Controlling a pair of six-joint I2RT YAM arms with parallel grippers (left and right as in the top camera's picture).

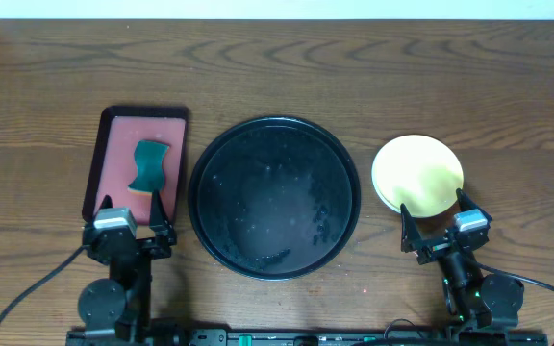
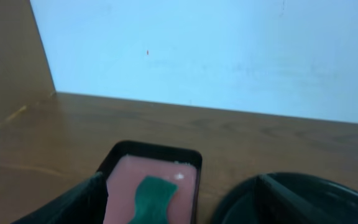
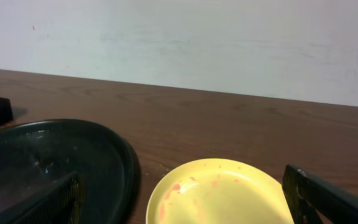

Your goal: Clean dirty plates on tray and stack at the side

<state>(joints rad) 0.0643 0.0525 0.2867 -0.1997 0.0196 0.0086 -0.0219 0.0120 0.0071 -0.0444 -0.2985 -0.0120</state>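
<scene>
Overhead, I see both sets of jaws apart and empty, left gripper (image 1: 131, 204) over the pink tray (image 1: 142, 123), right gripper (image 1: 434, 207) at the yellow plate (image 1: 417, 171) beside the black tray (image 1: 274, 196); left wrist view crops the sponge (image 2: 151, 198); right wrist view crops the smeared plate's near edge.

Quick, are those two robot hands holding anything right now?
Left gripper: fingers open, holding nothing, over the near end of the pink tray.
Right gripper: fingers open, holding nothing, at the near edge of the yellow plate.
</scene>
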